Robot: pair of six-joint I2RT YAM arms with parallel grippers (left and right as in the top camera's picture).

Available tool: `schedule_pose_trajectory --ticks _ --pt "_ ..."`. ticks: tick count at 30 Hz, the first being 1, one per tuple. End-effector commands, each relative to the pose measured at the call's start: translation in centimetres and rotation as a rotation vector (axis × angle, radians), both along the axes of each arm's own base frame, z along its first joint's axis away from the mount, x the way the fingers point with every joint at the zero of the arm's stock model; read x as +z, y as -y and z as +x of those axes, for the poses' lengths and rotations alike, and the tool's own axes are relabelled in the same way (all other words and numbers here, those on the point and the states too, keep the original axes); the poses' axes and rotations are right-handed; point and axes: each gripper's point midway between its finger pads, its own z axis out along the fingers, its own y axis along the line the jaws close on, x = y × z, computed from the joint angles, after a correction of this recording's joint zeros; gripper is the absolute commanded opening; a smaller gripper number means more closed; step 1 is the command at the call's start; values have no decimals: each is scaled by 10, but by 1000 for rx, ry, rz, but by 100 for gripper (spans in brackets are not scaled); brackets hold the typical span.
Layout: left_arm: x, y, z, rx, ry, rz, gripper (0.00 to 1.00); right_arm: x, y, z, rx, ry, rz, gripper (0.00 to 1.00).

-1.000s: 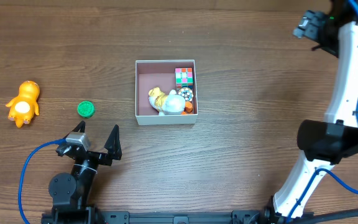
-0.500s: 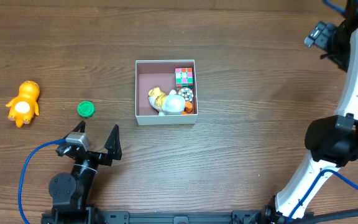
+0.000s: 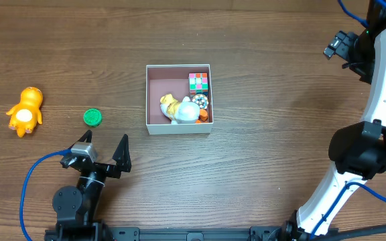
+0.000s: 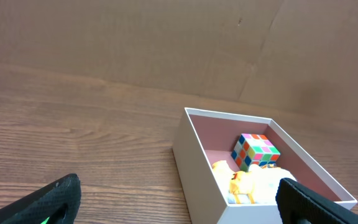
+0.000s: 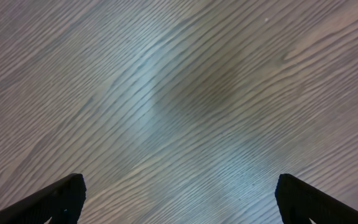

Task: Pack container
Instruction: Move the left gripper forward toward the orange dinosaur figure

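Note:
The container [image 3: 161, 84] is a square white-walled box with a pinkish floor, at the table's centre. Inside lie a colour cube [image 3: 198, 82], a white and yellow plush toy [image 3: 179, 109] and a round patterned piece [image 3: 200, 102]. My left gripper [image 3: 105, 142] stands open to the near left of the box, holding nothing. In the left wrist view the container [image 4: 197, 168] and cube [image 4: 255, 151] lie ahead and to the right of the left gripper [image 4: 180, 205]. My right gripper [image 3: 337, 47] is at the far right, well away from the box. In its wrist view the right gripper [image 5: 180, 199] is open above bare wood.
An orange animal toy [image 3: 24, 111] lies at the left edge of the table. A green round cap [image 3: 93, 118] lies between it and the box, just beyond my left gripper. The white right arm [image 3: 380, 100] runs along the right side.
The right gripper has shifted a little right and nearer along the table's right side. The left arm and all the objects have stayed put.

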Motion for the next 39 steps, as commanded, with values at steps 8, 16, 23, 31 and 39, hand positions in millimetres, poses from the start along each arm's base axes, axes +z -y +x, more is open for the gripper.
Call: schedule_pose_trajectory --ticks 8,16,23,31,39 --pt "2 2 -1 -13 7 -10 100 2 -16 5 11 38 88 100" --pt "2 2 -1 -14 7 -10 100 1 -18 5 16 30 91 100" --pt "2 7 -2 -39 -14 -108 100 0 -31 6 45 22 92 100" --pt "3 26 -7 -146 -40 -202 100 1 -36 10 57 30 90 100" --pt "26 48 -21 -293 -12 -201 100 1 -36 10 57 30 90 100"
